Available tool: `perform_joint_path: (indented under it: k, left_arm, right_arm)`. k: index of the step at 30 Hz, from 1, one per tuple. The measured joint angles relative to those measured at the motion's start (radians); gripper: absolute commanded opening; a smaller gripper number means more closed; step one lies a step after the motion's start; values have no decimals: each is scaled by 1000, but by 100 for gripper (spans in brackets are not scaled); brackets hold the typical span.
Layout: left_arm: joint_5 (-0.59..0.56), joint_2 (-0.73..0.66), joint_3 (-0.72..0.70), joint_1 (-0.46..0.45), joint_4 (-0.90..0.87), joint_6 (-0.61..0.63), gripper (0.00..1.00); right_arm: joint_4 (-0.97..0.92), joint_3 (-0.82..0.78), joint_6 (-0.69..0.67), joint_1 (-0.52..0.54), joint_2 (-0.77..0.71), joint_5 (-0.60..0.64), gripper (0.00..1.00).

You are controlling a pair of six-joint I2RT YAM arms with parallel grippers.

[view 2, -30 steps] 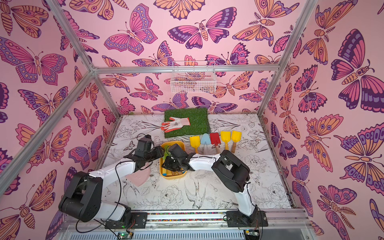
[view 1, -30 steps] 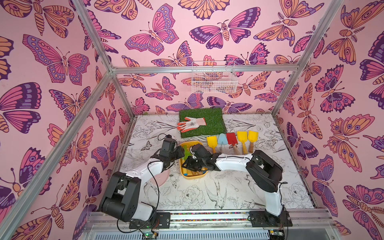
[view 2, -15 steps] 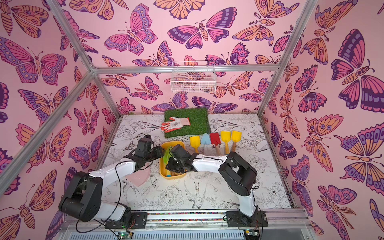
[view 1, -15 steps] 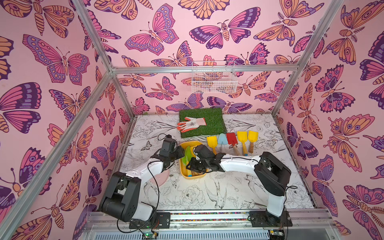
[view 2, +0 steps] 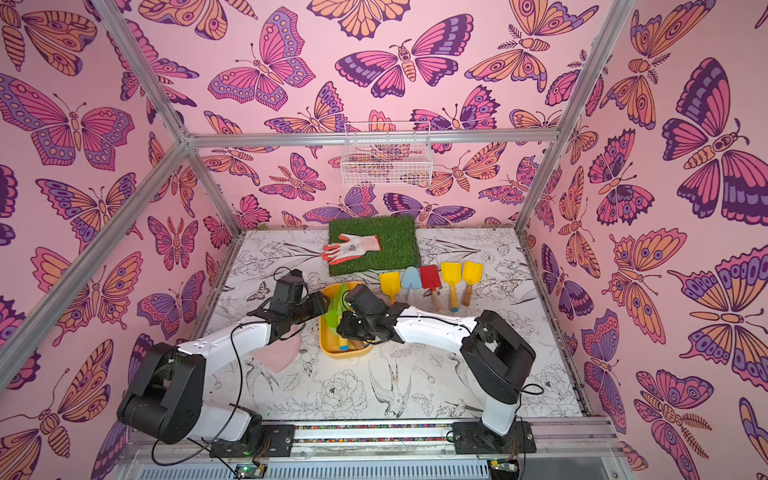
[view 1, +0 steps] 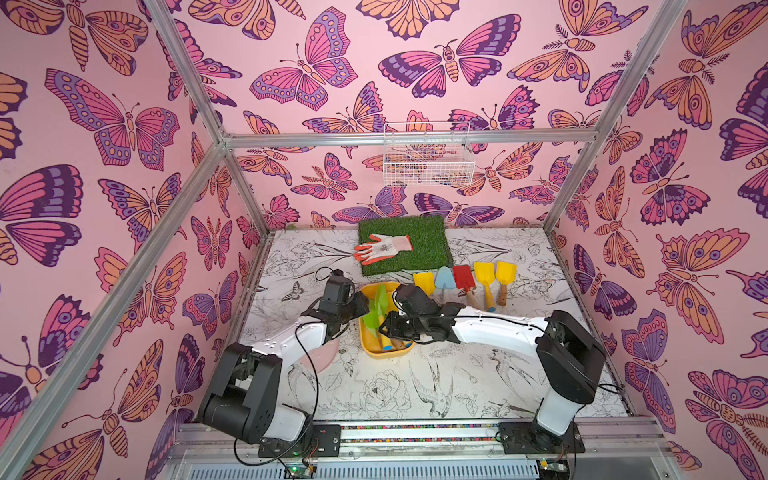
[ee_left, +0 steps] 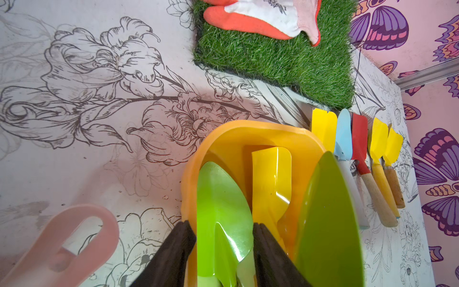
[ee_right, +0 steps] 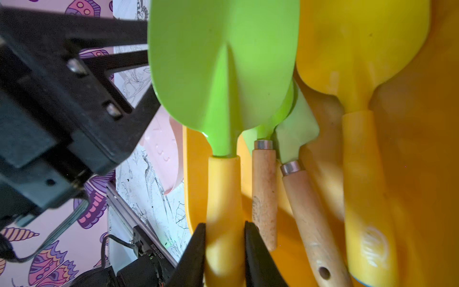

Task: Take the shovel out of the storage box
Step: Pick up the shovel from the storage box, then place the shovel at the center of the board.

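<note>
Clamping the yellow handle of the green-bladed shovel [ee_right: 223, 74], the right gripper [ee_right: 225, 225] holds it with jaws drawn narrow. The blade is raised over the storage box [view 1: 386, 353] and the tools lying inside it: two wooden-handled green trowels [ee_right: 264, 188] and a yellow shovel [ee_right: 360, 174]. The left gripper [ee_left: 221, 225] straddles the box's wall, one finger outside and one inside, with a green blade between; whether it pinches anything cannot be told. Five more shovels [view 1: 463, 278] lie in a row beside the box.
</note>
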Motion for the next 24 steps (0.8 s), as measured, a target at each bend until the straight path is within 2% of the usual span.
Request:
perform_joint_path:
  k: [7,15,24]
  left_arm:
    - [0,0,0,0,0,0,48]
    - [0,0,0,0,0,0,48]
    - [0,3,1,0,0,0,48]
  right_arm:
    - [-137,3,-106,0,-90,103,6]
    - [-289,35,-227,-14,-126,179,6]
    - [-417,37,-312,-121,-254,242,6]
